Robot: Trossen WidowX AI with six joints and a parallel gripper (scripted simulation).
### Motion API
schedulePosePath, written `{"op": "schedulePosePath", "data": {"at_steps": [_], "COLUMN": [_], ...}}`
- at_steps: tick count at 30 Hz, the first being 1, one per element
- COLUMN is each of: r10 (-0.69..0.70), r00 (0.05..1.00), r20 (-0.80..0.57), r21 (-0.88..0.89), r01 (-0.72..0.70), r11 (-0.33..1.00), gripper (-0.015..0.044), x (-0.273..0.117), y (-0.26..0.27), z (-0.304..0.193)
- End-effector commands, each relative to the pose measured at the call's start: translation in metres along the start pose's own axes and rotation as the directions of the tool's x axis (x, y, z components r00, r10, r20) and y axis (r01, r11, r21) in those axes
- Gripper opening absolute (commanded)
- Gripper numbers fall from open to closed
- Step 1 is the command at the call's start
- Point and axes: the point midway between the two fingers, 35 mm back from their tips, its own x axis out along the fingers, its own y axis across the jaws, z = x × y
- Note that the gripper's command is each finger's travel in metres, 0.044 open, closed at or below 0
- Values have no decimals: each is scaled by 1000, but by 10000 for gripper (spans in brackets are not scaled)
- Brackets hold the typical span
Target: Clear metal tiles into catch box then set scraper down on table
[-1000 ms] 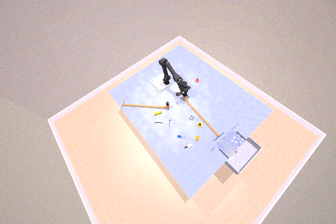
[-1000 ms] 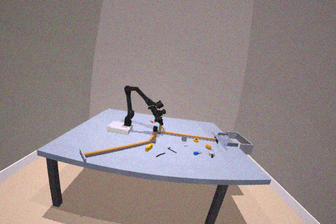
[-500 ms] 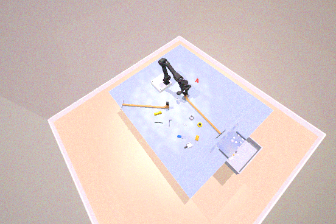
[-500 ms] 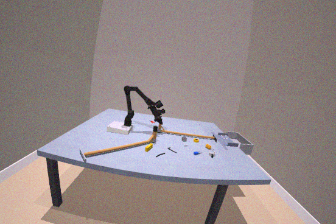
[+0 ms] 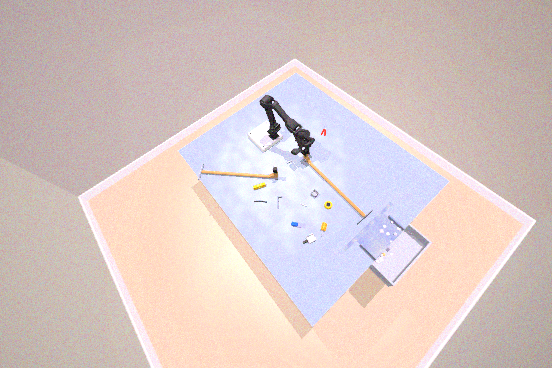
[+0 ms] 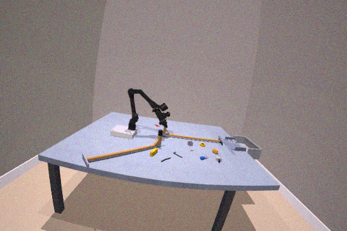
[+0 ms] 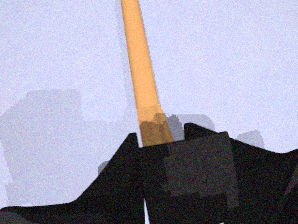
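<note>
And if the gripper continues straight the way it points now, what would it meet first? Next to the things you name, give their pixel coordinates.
Probably the tabletop (image 5: 360, 159) (image 6: 126, 170) (image 7: 225, 60) below: the gripper (image 5: 305, 154) (image 6: 165, 125) (image 7: 161, 135), shut on the long scraper (image 5: 335, 186) (image 6: 195, 138) (image 7: 142, 65), points down, though the gap is unclear.

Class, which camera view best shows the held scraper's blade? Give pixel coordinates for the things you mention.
The top view: the blade (image 5: 365, 217) (image 6: 220, 142) appears as a thin dark line, clear of the plate. In the exterior view it is a small dark patch against the plate; the wrist view shows only handle (image 7: 142, 65).

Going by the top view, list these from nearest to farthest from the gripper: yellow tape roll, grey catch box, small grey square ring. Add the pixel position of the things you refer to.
1. Small grey square ring (image 5: 314, 194) (image 6: 190, 143): beside the held scraper's shaft.
2. Yellow tape roll (image 5: 325, 207) (image 6: 202, 144): further along that shaft.
3. Grey catch box (image 5: 411, 263) (image 6: 255, 154): past the blade, at the table's edge.
</note>
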Motion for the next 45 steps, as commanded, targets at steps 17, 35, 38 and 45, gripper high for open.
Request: {"op": "schedulePosePath", "data": {"at_steps": [17, 35, 38, 45], "r10": [18, 25, 26, 26], "r00": [1000, 1000, 1000, 1000], "r20": [9, 13, 14, 14], "r21": [-8, -15, -16, -17], "r01": [-18, -25, -26, -26], "r11": [1000, 1000, 1000, 1000], "gripper": [0, 0, 0, 0], "x": [13, 30, 33, 37], "y": [11, 15, 14, 13], "z": [25, 47, 50, 55]}}
